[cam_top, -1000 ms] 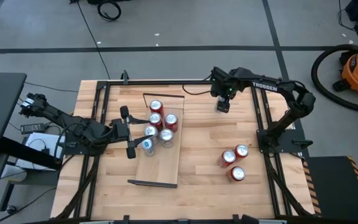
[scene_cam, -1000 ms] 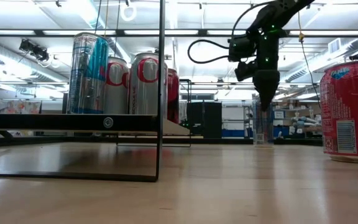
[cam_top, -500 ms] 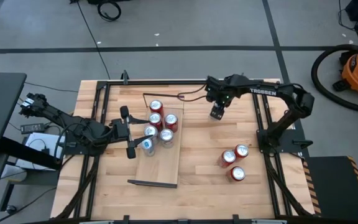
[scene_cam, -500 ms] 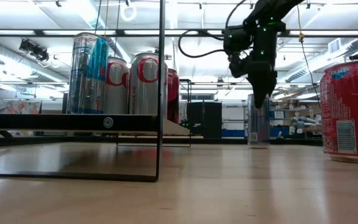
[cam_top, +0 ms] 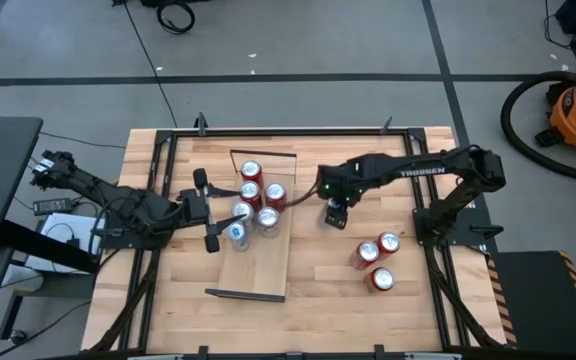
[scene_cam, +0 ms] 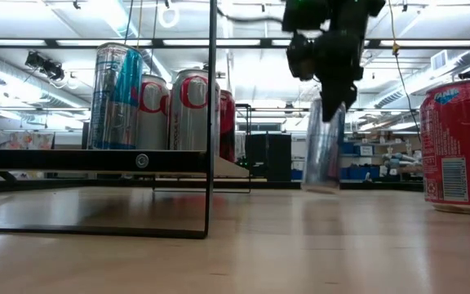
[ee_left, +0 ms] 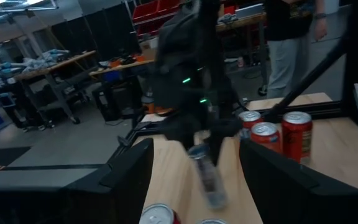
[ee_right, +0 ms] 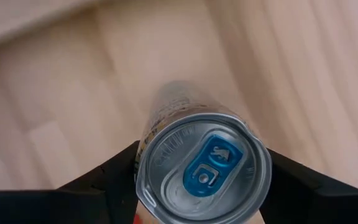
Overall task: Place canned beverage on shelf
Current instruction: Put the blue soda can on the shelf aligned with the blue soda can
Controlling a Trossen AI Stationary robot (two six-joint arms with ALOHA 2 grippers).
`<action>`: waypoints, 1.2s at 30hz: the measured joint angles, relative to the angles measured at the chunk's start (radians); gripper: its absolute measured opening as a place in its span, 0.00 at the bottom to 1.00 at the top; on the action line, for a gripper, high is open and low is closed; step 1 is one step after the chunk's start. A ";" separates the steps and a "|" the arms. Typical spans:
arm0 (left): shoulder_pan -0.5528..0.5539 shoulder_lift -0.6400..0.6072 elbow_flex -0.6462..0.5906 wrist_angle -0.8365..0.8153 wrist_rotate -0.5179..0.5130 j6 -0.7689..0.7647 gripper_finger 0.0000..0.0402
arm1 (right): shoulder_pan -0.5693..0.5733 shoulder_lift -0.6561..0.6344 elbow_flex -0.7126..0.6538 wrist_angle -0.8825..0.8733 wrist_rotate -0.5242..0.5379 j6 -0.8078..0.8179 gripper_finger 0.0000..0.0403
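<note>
Right, left to right, landmark is the long light-wood shelf board with dark metal end rims (cam_top: 255,262).

Left gripper (cam_top: 208,213), dark two-finger, sits at the shelf's left edge, level with the can cluster. Jaws spread, nothing between them; waiting.

On the shelf: cluster of upright cans (cam_top: 255,203) at its far half, red ones plus silver-and-blue ones, touching or just beside each other. Near half of the board is bare.

Right gripper (cam_top: 335,212), dark, is just right of the shelf, over the plank tabletop (cam_top: 318,280). Jaws closed on a slim silver can with a blue pull-tab (ee_right: 202,170), pinched on the sides near the top rim. In the low view the can (scene_cam: 325,147) hangs under the gripper (scene_cam: 333,86), bottom tilted a bit and seemingly just off the wood, though contact can't be ruled out.

Step, by my read: carry phase, can grasped and in transit toward the shelf. The next move calls for crossing the board's right edge, finding a free spot beside the cluster without knocking it, straightening the can, lowering, releasing.

Can looks: tall, narrow, shiny aluminium, lid intact and unopened, label too blurred to read.

Further right of the shelf, well apart: three red cans (cam_top: 376,259) standing on the tabletop, untouched.
</note>
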 joint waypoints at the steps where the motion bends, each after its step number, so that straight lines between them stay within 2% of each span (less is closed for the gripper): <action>1: 0.007 0.000 0.000 0.000 0.000 -0.002 0.62 | 0.019 0.000 0.010 0.004 0.000 0.011 0.65; 9: 0.042 0.000 0.000 0.011 0.000 -0.010 0.62 | 0.142 0.023 0.132 0.034 0.058 0.045 0.65; 14: 0.042 0.000 0.000 0.023 0.021 -0.010 0.62 | 0.205 0.155 0.292 0.013 0.053 0.012 0.65; 18: 0.032 0.000 0.000 0.023 0.023 -0.010 0.62 | 0.247 0.284 0.488 -0.068 0.050 -0.046 0.65; 24: -0.019 0.000 0.000 0.043 0.023 0.029 0.62 | 0.263 0.428 0.713 -0.145 0.084 -0.107 0.65; 30: -0.107 0.000 0.000 0.098 0.024 0.104 0.62 | 0.261 0.518 0.783 -0.142 0.084 -0.161 0.65; 36: -0.125 0.000 0.000 0.098 0.023 0.106 0.62 | 0.248 0.532 0.791 -0.131 0.081 -0.174 0.65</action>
